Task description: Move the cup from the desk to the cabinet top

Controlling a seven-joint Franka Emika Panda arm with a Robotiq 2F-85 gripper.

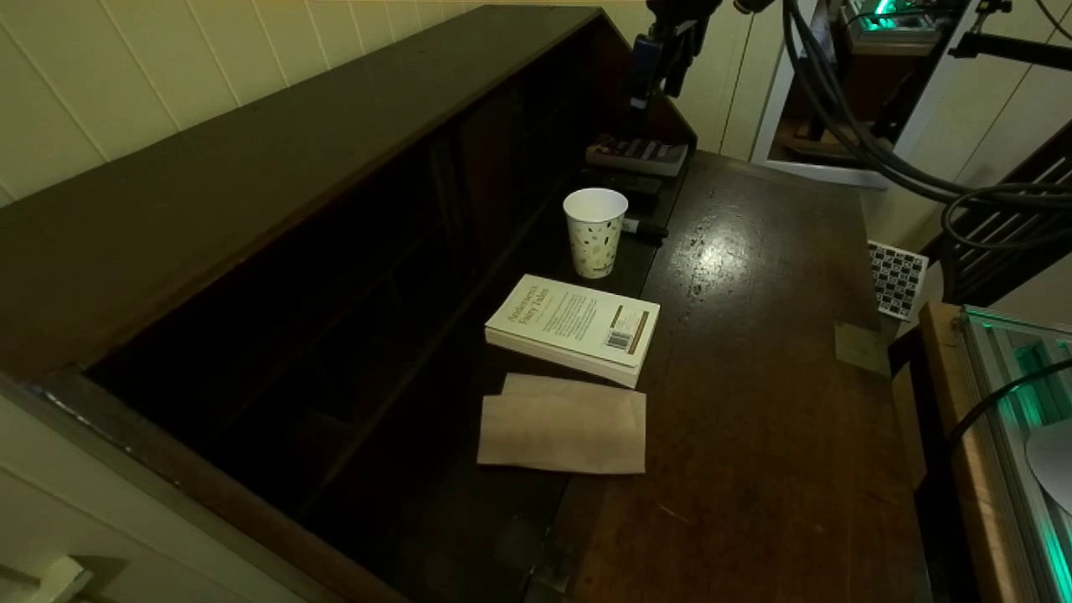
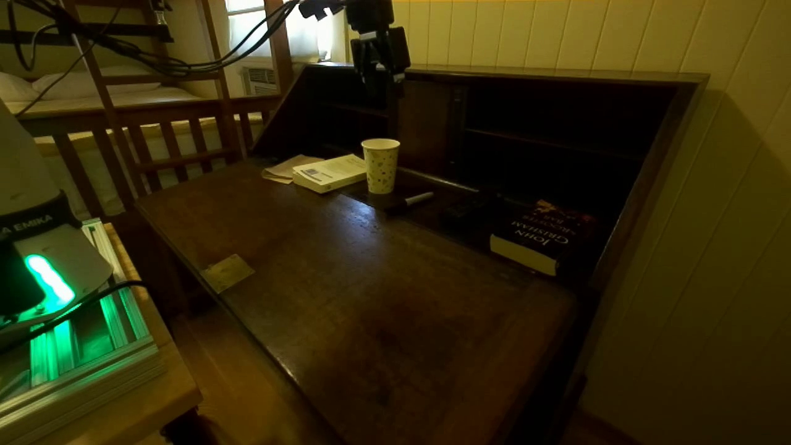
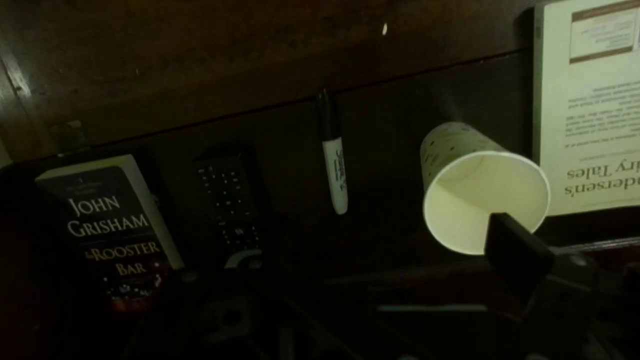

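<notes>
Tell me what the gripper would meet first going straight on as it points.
Probably the marker, or the desk right beside it; the gripper points down roughly there in both exterior views, but depth is unclear.

Looks mostly dim, darkest in the wrist view. Shows white glare on the desk, glows green beyond its front edge, sinks nearly to black along its back edge, burns out at the window past a far corner.

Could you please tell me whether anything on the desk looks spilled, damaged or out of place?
Nothing looks spilled or tipped; the cup stands upright. Only the desk looks slightly worn: its finish appears speckled and rough where light shines near the cup.
</notes>
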